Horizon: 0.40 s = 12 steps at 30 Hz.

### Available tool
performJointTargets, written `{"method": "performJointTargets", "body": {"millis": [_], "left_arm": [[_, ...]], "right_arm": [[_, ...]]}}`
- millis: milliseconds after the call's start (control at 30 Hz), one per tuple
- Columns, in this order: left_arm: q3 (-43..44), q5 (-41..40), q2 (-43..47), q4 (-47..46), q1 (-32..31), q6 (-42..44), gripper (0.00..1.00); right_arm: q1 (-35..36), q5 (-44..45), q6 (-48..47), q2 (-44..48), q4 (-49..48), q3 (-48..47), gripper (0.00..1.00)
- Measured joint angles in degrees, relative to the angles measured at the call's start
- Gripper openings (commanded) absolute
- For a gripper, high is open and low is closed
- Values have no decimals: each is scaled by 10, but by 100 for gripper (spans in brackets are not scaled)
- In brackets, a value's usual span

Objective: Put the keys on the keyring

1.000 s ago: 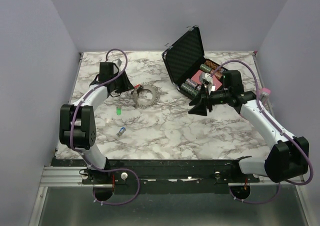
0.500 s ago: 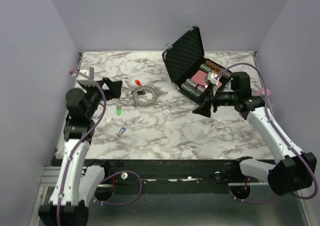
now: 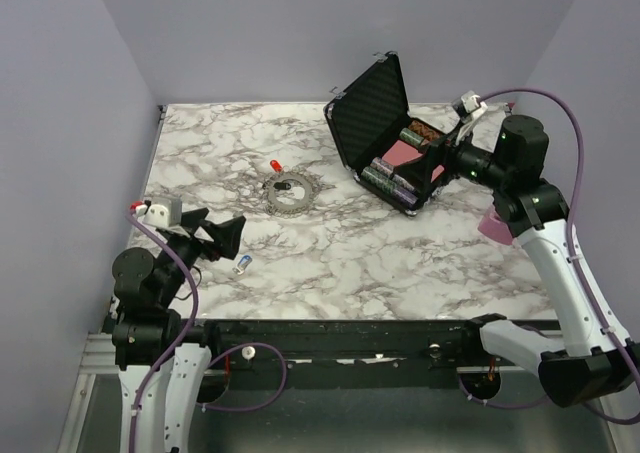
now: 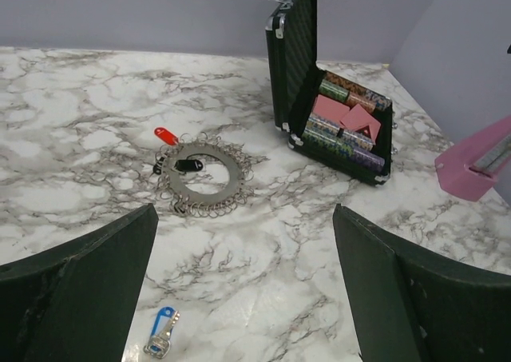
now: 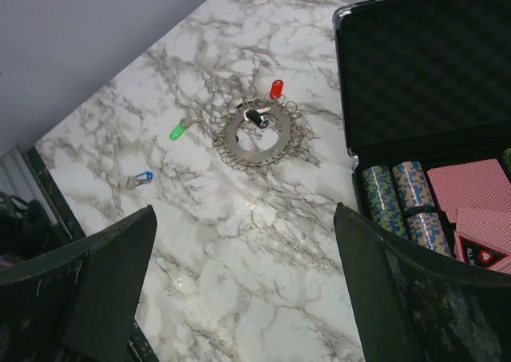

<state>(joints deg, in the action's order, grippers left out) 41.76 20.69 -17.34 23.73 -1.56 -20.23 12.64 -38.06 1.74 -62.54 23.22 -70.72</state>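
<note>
White marbled tabletop (image 3: 400,263): a small red-headed metal key (image 4: 166,135) lies ahead of the spread left gripper (image 4: 245,210), probably touching the round silver keyring (image 4: 201,200); the spread right gripper (image 5: 243,218) sits farther off.

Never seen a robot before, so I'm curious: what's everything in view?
keyring: one, silver, left of centre
red-headed key: one, red, just behind keyring
black-headed key: one, black, lying on keyring's rim
green-headed piece: one, green, near keyring
blue-headed piece: one, blue, near front edge
case: one, black, open, back right
chips: several stacks, multicoloured, in case
cards: red, in case
pink object: one, far right
left fingers: two, black, open
right fingers: two, black, open
</note>
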Motion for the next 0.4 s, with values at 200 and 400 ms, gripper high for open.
{"method": "performJointTargets", "body": {"millis": [200, 400], "left_arm": [[2, 7, 19, 42, 0, 8, 99], [1, 12, 33, 57, 0, 8, 99]], "right_arm": [[0, 68, 66, 5, -7, -1, 100], [-8, 87, 83, 15, -8, -1, 100]]}}
